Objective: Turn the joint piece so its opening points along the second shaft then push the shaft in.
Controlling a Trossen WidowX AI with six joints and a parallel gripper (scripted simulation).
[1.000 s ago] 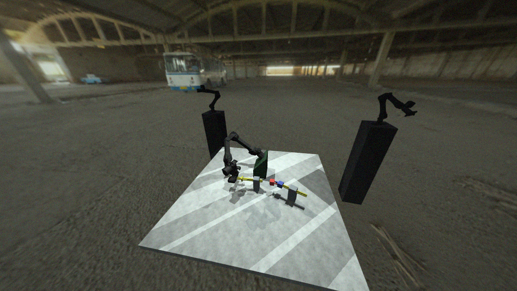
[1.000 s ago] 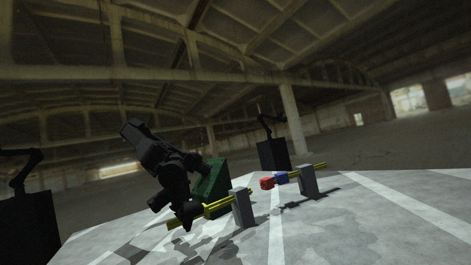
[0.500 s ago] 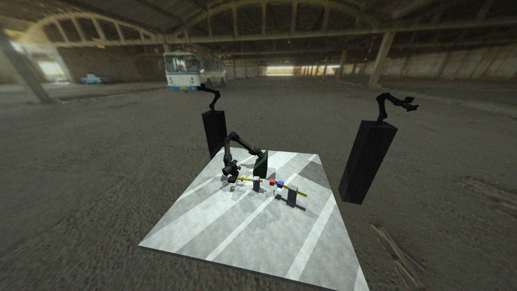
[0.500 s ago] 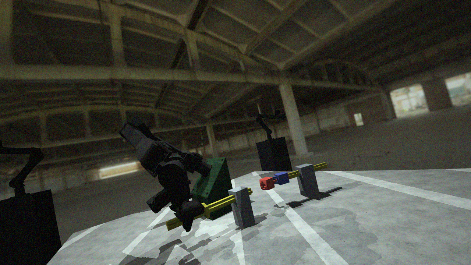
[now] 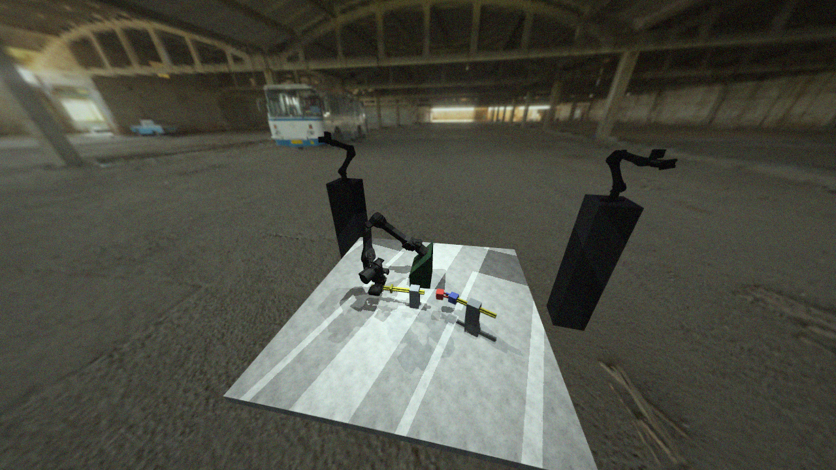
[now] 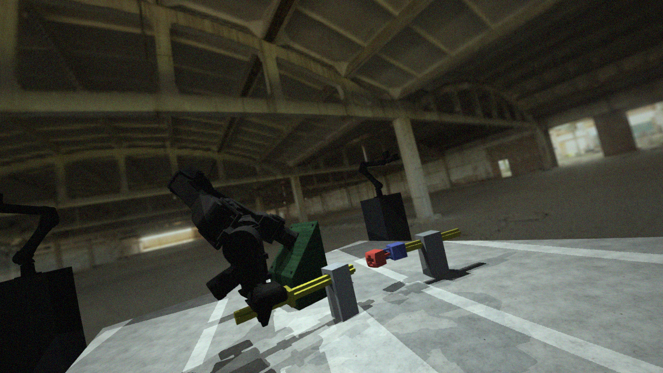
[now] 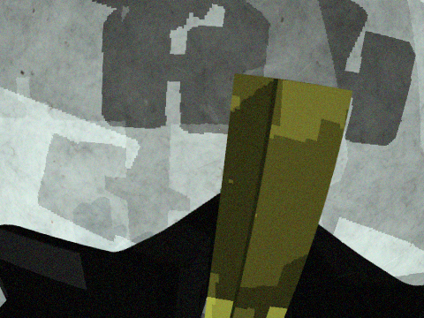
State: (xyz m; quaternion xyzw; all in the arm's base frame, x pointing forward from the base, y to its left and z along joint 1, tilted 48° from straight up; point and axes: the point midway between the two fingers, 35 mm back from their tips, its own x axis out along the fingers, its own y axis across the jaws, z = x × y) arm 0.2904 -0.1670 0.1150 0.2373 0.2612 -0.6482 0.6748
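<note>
The second shaft [image 5: 400, 290] [image 6: 310, 286] [image 7: 287, 199] is yellow, with a small collar [image 6: 290, 296], and passes through its grey block [image 5: 414, 296] [image 6: 344, 297]. My gripper [image 5: 377, 288] [image 6: 265, 306] [image 7: 251, 208] is shut on this shaft, behind the collar on the side away from the joint. The red joint piece [image 5: 439, 294] [image 6: 375, 258] hangs on hinges from a blue piece [image 5: 452, 297] [image 6: 397, 250] on the first shaft [image 5: 490, 313] [image 6: 450, 233], which its block [image 5: 473, 318] [image 6: 434, 259] holds. The red opening faces roughly toward the second shaft's tip, with a gap between. Exact alignment cannot be told.
A green slanted stand [image 5: 422, 271] [image 6: 301, 259] carries the arm behind the second shaft. The pale table [image 5: 327, 374] [image 6: 533, 297] has striped shadows. Two dark pedestals [image 5: 596, 262] [image 5: 347, 216] with other arms stand beyond its edges.
</note>
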